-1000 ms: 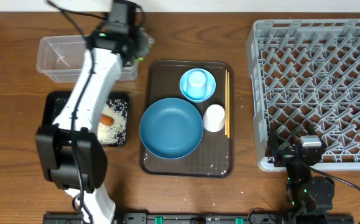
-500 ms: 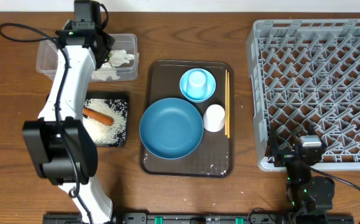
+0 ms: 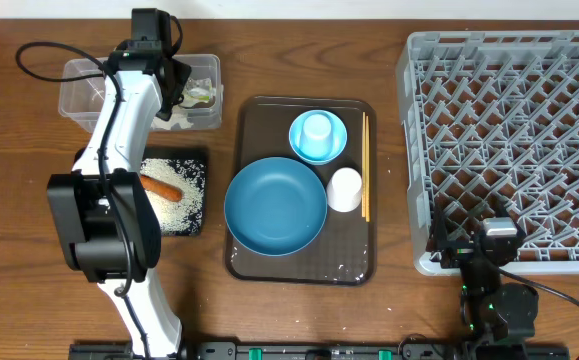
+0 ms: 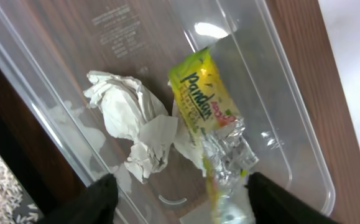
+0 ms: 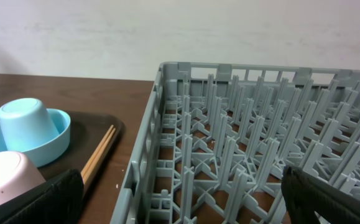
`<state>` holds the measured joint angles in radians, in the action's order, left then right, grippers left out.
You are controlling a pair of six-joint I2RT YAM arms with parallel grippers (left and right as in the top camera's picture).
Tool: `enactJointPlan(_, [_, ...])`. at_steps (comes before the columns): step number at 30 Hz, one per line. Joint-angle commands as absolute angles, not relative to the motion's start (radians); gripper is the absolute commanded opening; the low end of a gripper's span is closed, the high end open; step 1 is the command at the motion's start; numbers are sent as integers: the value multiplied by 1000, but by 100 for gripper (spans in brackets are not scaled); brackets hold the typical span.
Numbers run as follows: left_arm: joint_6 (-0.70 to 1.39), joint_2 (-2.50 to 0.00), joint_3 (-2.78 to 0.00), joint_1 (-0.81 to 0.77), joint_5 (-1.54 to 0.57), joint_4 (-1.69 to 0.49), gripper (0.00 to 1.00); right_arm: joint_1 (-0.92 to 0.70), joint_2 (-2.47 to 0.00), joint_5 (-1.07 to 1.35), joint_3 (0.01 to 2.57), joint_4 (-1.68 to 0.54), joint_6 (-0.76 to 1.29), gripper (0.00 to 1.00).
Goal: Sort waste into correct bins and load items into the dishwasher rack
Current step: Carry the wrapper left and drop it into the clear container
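My left gripper (image 3: 179, 90) (image 4: 186, 208) hangs open over the clear tub (image 3: 81, 100) (image 4: 291, 130). In the tub lie the green-yellow wrapper (image 3: 202, 93) (image 4: 206, 102) and a crumpled paper wad (image 4: 133, 127). The wrapper's lower end reaches between the spread fingers, and neither finger touches it. The black tray (image 3: 197, 156) holds rice (image 3: 181, 205) and the carrot (image 3: 161, 187). My right gripper (image 3: 456, 247) (image 5: 183, 205) stands open at the near left corner of the grey rack (image 3: 509, 130) (image 5: 143, 162), holding nothing.
The brown serving tray (image 3: 304, 268) carries the dark-blue bowl (image 3: 275, 206), the saucer (image 3: 335, 148) with the light-blue cup (image 3: 316, 128) (image 5: 25, 127) upside down on it, the white cup (image 3: 345, 189) (image 5: 5, 180) and the chopsticks (image 3: 365, 165) (image 5: 97, 158).
My left gripper was shut and has opened over the clear tub. The wrapper has dropped from it into the tub. The right arm has not moved.
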<state>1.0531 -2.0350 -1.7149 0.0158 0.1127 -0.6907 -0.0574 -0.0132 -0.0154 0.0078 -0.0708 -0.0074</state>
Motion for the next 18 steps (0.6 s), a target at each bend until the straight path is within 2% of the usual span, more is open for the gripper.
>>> enactJointPlan(1, [1060, -2039, -1709, 17, 132, -690, 76, -46, -13, -18, 6, -74, 7, 99])
enactJointPlan(18, [1060, -2039, -1709, 17, 117, -828, 77, -46, -13, -18, 6, -74, 7, 99])
